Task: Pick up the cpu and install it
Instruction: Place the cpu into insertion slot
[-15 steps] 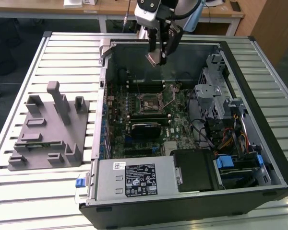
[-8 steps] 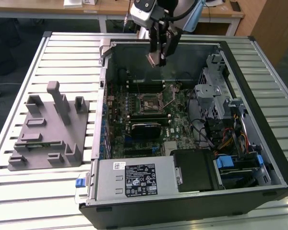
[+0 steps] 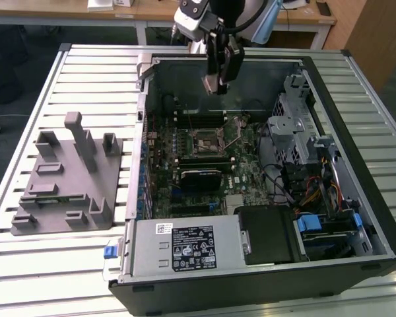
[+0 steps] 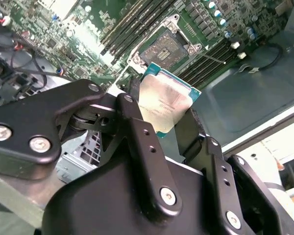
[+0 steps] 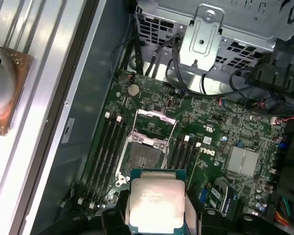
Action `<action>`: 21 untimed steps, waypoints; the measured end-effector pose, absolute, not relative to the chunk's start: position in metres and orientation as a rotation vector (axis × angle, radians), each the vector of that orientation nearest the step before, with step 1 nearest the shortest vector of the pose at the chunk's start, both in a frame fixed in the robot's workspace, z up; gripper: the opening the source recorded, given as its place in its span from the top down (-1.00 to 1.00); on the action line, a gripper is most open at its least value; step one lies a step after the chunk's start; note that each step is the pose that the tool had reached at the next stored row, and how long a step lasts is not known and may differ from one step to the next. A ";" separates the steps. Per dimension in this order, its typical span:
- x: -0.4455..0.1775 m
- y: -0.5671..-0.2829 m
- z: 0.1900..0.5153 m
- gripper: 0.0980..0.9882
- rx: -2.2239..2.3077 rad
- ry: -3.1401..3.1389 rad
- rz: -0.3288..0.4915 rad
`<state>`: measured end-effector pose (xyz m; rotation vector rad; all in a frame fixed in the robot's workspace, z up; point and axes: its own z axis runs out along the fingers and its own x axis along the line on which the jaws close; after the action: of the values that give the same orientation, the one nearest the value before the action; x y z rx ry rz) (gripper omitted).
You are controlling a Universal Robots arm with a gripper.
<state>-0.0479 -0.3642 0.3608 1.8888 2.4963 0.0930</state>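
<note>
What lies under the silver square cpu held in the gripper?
The silver-topped square cpu, held by the black gripper, hangs over the green motherboard, whose empty square socket sits open. The cpu's underside and the board patch behind it are hidden.

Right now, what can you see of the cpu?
The cpu is a flat square chip with a pale silver metal top bearing faint print and a thin green rim. The gripper clamps it by two opposite edges, in the air over the motherboard, near its open socket, not yet seated.
</note>
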 end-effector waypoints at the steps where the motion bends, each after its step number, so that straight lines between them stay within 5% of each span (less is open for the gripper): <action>1: -0.048 -0.363 0.359 0.02 1.896 2.492 0.092; 21: -0.048 -0.355 0.329 0.02 2.147 2.274 0.087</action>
<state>-0.0479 -0.3548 0.3287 2.1467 2.2742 0.0874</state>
